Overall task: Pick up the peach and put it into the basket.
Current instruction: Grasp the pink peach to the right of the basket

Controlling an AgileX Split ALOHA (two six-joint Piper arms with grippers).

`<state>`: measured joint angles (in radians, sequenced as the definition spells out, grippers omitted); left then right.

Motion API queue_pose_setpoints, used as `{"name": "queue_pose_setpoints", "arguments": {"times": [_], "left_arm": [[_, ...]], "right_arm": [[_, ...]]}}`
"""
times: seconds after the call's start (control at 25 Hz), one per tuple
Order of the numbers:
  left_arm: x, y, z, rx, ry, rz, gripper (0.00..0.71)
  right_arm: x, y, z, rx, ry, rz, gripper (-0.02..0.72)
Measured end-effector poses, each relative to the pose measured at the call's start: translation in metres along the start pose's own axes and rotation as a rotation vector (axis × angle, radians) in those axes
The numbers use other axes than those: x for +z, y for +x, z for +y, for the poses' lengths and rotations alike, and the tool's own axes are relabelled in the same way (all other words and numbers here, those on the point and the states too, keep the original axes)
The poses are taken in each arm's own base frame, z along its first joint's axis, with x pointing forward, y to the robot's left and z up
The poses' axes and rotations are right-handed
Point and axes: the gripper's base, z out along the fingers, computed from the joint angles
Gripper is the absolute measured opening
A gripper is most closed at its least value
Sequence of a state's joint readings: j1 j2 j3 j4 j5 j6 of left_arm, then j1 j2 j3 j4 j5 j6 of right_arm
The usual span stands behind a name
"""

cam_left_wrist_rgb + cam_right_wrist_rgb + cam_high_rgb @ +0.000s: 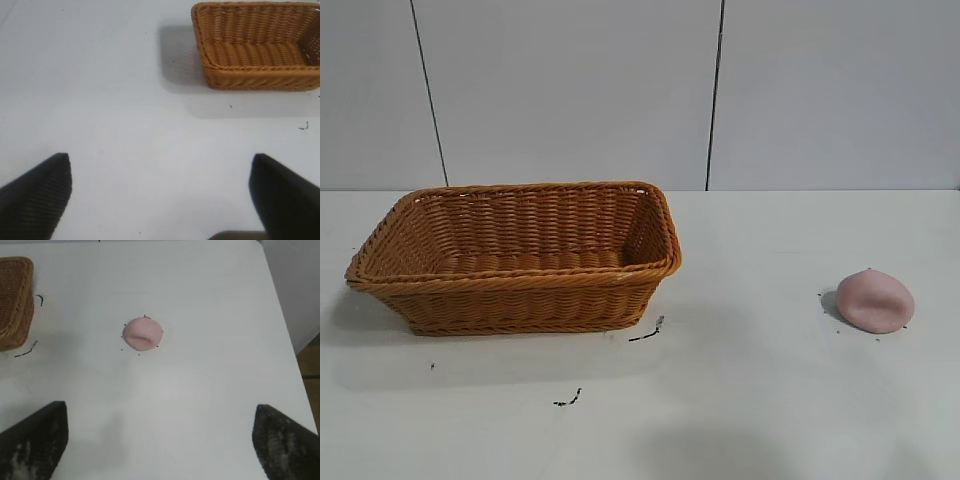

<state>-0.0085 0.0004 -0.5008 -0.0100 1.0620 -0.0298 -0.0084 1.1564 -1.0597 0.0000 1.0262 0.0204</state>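
Note:
The peach [875, 300], a small pale pink flattened lump, lies on the white table at the right in the exterior view. It also shows in the right wrist view [143, 333], well ahead of my right gripper [160, 412], which is open and empty. The orange-brown wicker basket [515, 257] stands at the left of the table and looks empty. The left wrist view shows the basket [257, 45] far ahead of my left gripper [160, 165], which is open and empty. Neither gripper shows in the exterior view.
Small dark scraps [647, 331] lie on the table [750, 400] in front of the basket. The table's edge [282, 330] runs well to the right of the peach in the right wrist view. A grey panelled wall [620, 90] stands behind.

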Motion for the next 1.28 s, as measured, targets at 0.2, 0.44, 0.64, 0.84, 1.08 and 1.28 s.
{"name": "queue_pose_setpoints", "arguments": {"times": [0.2, 0.44, 0.64, 0.84, 1.08, 1.28], "left_arm": [[0.000, 0.000, 0.000, 0.000, 0.000, 0.000, 0.693], [0.000, 0.000, 0.000, 0.000, 0.000, 0.000, 0.693], [0.000, 0.000, 0.000, 0.000, 0.000, 0.000, 0.693], [0.000, 0.000, 0.000, 0.000, 0.000, 0.000, 0.693], [0.000, 0.000, 0.000, 0.000, 0.000, 0.000, 0.693], [0.000, 0.000, 0.000, 0.000, 0.000, 0.000, 0.693]], "right_arm": [[0.070, -0.050, 0.002, -0.031, -0.006, 0.151, 0.696], [0.156, -0.066, 0.003, -0.107, -0.033, 0.279, 0.696], [0.207, -0.054, 0.008, -0.114, -0.089, 0.377, 0.696], [0.225, -0.053, 0.009, -0.113, -0.098, 0.357, 0.696], [0.241, -0.055, 0.009, -0.104, -0.093, 0.311, 0.696], [0.266, -0.048, 0.009, -0.089, -0.095, 0.319, 0.696]]}}
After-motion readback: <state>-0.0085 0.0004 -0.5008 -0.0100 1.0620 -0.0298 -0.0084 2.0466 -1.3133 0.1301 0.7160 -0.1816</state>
